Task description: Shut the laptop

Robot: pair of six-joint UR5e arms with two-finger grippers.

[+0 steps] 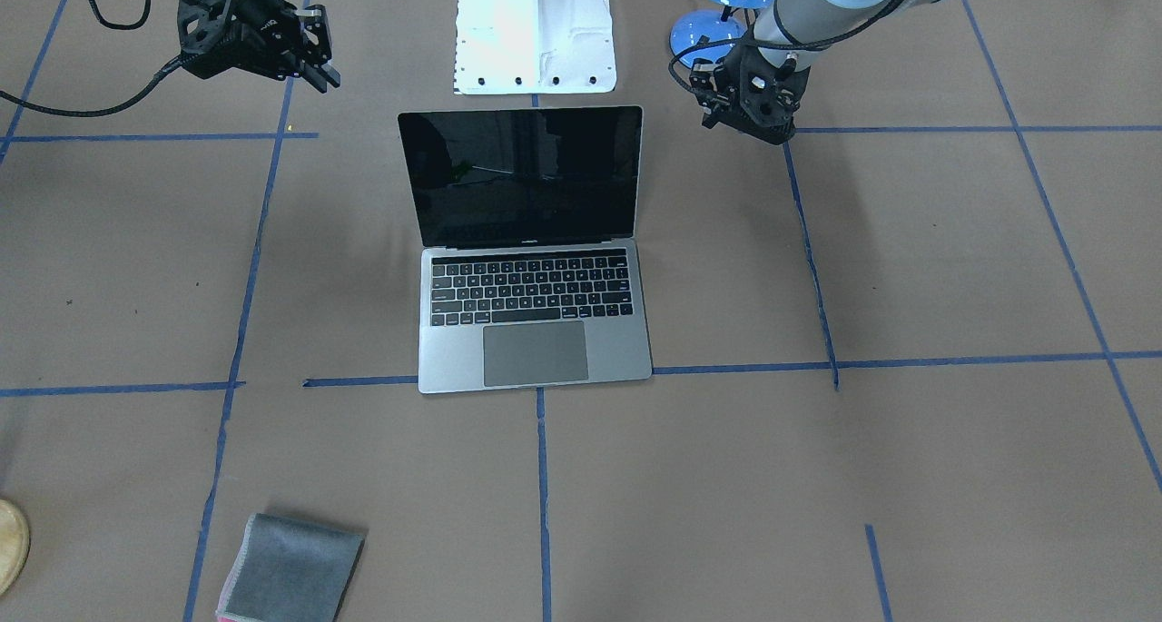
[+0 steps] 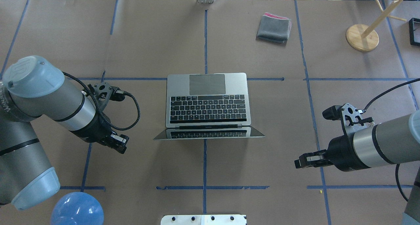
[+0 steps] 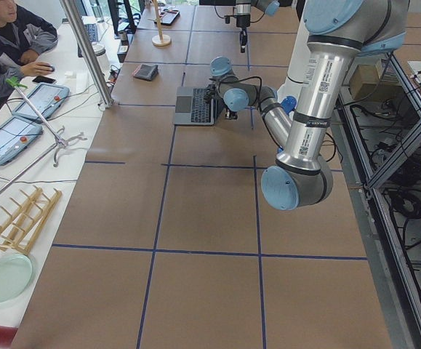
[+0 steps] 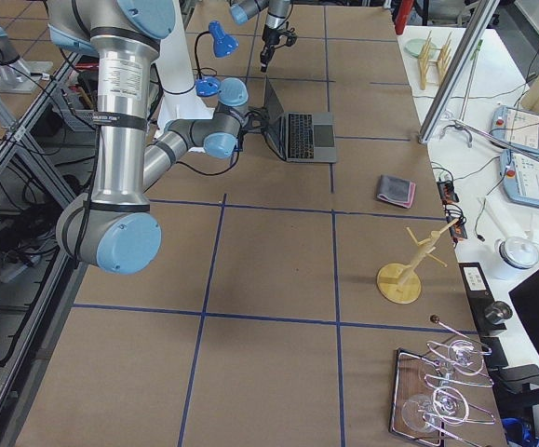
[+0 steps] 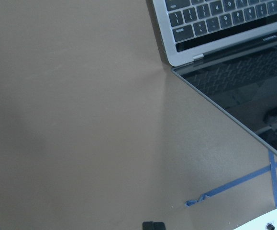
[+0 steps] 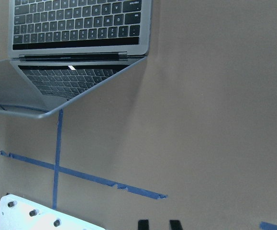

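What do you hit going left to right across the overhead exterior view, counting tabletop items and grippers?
Round blue dome → left gripper → open silver-grey metal laptop → folded grey cloth → right gripper → round wooden stand base.

One laptop (image 2: 206,100), one folded grey cloth (image 2: 274,28) and one wooden stand (image 2: 362,37) are sitting on the worktop (image 2: 147,37).
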